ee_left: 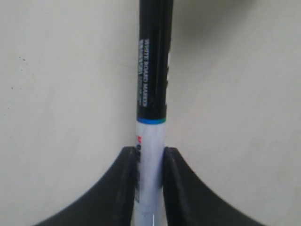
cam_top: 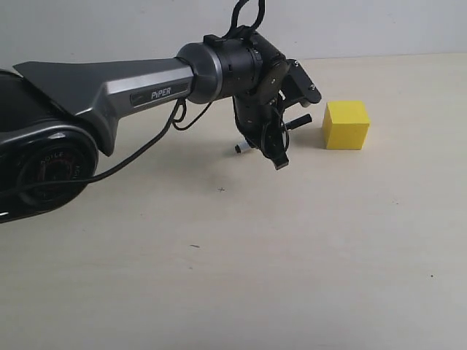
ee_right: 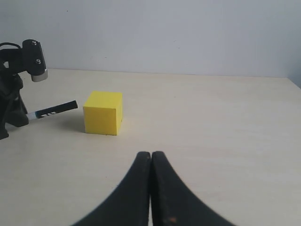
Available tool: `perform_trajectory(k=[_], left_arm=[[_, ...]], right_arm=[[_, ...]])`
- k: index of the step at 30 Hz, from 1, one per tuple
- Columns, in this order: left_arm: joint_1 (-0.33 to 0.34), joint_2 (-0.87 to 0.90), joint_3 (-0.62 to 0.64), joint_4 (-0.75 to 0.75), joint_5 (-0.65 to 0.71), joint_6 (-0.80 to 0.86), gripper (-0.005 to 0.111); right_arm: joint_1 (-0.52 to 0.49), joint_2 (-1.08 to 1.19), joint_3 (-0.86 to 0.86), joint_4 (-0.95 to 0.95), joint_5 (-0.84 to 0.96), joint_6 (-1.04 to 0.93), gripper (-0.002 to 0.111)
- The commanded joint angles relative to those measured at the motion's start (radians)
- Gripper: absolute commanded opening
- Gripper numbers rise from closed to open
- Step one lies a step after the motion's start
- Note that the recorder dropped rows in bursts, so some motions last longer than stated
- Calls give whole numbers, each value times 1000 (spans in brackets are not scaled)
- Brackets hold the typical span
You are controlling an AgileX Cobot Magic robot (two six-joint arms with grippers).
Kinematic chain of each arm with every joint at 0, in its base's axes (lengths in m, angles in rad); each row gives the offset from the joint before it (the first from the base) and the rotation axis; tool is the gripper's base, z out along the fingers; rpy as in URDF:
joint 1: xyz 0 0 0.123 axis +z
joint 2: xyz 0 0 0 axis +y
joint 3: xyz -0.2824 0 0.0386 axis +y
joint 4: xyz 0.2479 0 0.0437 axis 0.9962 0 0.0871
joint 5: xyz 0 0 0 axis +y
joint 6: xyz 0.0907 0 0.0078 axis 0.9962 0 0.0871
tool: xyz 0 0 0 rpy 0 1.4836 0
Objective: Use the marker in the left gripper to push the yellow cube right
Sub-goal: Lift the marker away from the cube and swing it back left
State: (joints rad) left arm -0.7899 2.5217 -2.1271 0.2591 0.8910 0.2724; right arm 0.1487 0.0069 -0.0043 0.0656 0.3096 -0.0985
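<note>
Yellow and sharp-edged, the cube [cam_top: 346, 125] is seen resting flat on the pale surface [cam_top: 292, 255], to the right of the left pincer [cam_top: 273, 142] in the exterior view. The marker [cam_top: 298, 122] is clamped in that pincer by its white barrel, with both black fingers [ee_left: 124, 179] pressed against it, and its black cap half is pointed toward the cube's left face. A narrow gap is left between the cap end and that face, so marker and cube are near but apart. The marker is held clear of the surface, with the cap end slightly raised.

To the right of the cube, the surface is seen to run on to the border of the exterior view. Behind the cube, the far edge of the surface is met by a pale wall [cam_top: 109, 29], and that edge lies fairly near the cube. The right pincer [ee_right: 151, 157] is shown with its fingers pressed together and nothing held; from its wrist view the cube is seen well ahead of it, across a broad stretch of surface.
</note>
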Motion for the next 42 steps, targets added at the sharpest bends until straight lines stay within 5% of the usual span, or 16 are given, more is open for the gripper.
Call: perform_trajectory(k=[1,10,29,42], left_arm=[[-28,3,-7,4,-5,7,0],[-60,3,-7,4,-24,13,0],[-22,-82,11,19,163,-46,0],[-22,-318,334,-3,110,-61,0]], right_arm=[[-3,-7,4,-5,-10,-2,0],[-3,-7,4,-5,-10,-2,0],[-3,-7,4,-5,-5,-2,0],[-3,-7,4,-5,-5,-2,0]])
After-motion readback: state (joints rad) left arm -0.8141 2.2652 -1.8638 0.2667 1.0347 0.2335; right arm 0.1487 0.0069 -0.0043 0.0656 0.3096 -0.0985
